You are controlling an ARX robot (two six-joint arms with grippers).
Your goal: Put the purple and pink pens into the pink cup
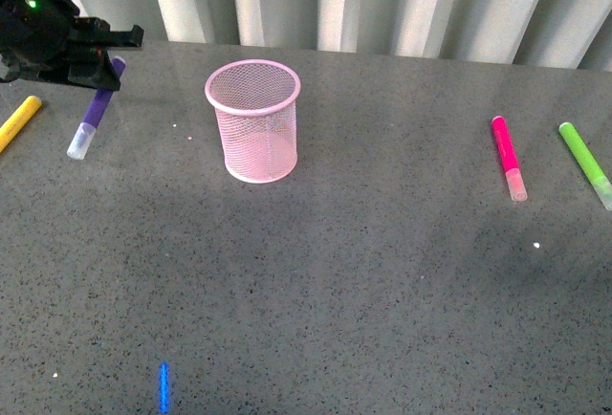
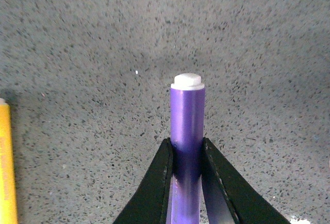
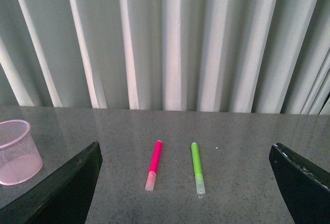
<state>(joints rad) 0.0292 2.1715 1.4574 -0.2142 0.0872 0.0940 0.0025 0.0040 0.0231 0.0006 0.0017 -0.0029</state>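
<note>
Purple pen pinched on the left, cup upright mid-desk, pink pen far right.

My left pincer (image 1: 103,54) is pressed onto the purple pen (image 1: 94,114) near its uncapped end, close to the desk's (image 1: 363,272) far edge. The pen slants with its pale cap toward me, and I cannot tell whether it is clear of the surface. The yellow pen (image 1: 19,120) lies just beside it, at the left border of the front view. Bare desk separates the purple pen from the cup (image 1: 253,123). A wider bare stretch runs from the cup to the pink pen (image 1: 507,157), which lies flat near the green pen (image 1: 585,162). My right pincer (image 3: 185,149) is spread wide and holds nothing, facing those two.
</note>
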